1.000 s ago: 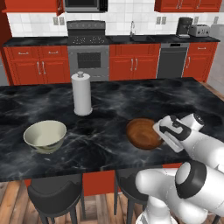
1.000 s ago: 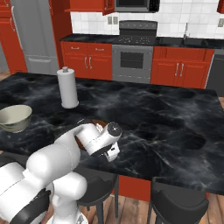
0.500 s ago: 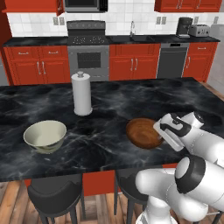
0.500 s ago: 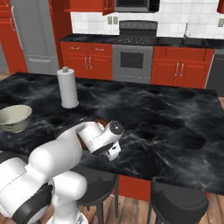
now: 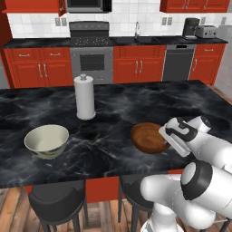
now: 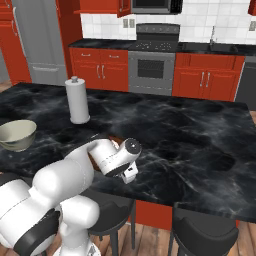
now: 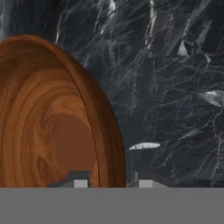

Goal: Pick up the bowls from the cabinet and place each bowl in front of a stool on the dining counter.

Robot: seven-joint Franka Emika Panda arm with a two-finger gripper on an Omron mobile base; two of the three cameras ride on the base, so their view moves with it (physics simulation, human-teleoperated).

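I have the reddish-brown bowl (image 5: 148,137) sitting on the dining counter (image 5: 113,113), toward its near edge, and I will take that bowl as my landmark. In the hand view the bowl (image 7: 57,118) takes up the left side, and my claw (image 7: 109,183) straddles its rim: one finger tip (image 7: 74,180) shows on the inner side of the wall, the other on the outer side over the black marble. The tips stand a narrow way apart with the rim between them, but I cannot tell whether they are pressing on the wall or just clear of it. From the left base view the claw (image 5: 168,136) is at the bowl's right edge, with the white arm rising behind it. From the right base view the arm hides most of the bowl. The cream bowl (image 5: 46,141) rests on the same counter well to the left of the brown one, and a white paper towel roll (image 5: 84,96) stands upright between them, farther back. A dark stool (image 5: 58,200) sits below the counter edge under the cream bowl.
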